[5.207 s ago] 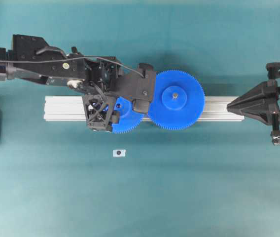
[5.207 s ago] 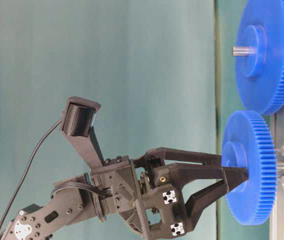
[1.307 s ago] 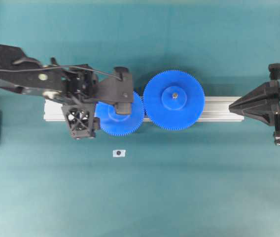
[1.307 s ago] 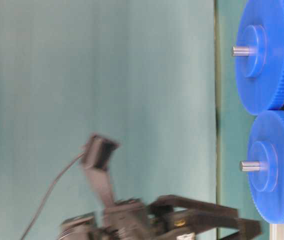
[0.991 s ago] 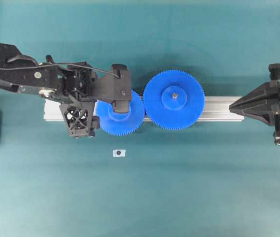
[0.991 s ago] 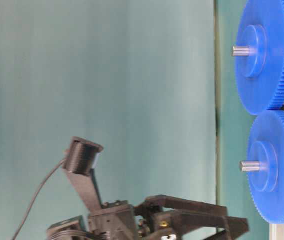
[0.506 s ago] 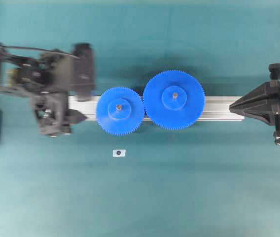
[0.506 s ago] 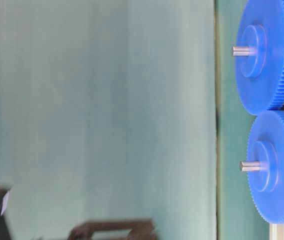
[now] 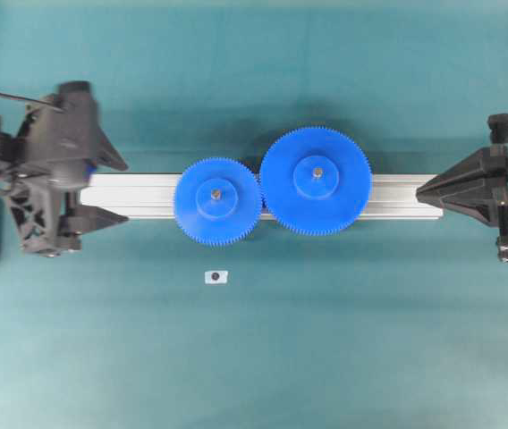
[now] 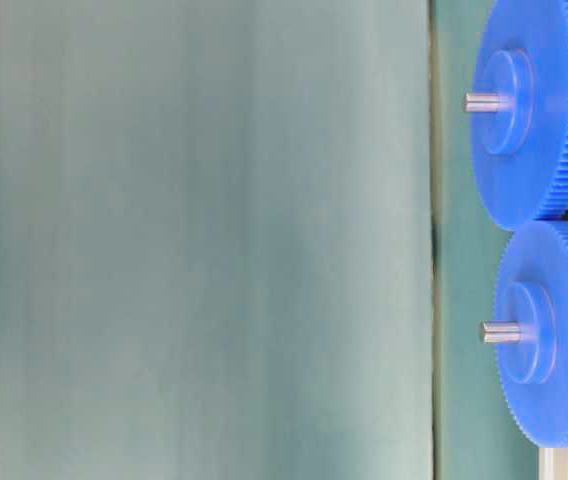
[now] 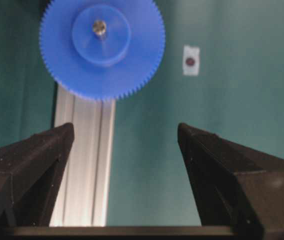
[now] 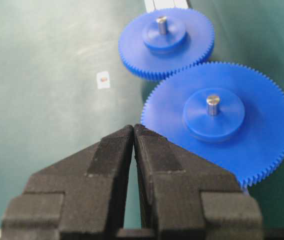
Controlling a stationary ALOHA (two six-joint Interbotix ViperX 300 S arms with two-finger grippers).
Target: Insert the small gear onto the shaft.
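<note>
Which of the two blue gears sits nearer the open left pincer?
The smaller blue plastic gear, left of the wider blue gear on the ribbed aluminium rail, closer to the left pincer.

A flat teal-green table surface [image 9: 325, 357] is carrying everything here. Lying directly on it, running left to right across the middle in the overhead view, is a long ribbed silvery aluminium rail [image 9: 397, 197]. Just below the rail, sitting on its own on the green, is a tiny white rectangular tag with a dark dot at its centre [image 9: 215, 277]. The left wrist view is showing that same tag well apart from the rail, with bare green between them.
</note>
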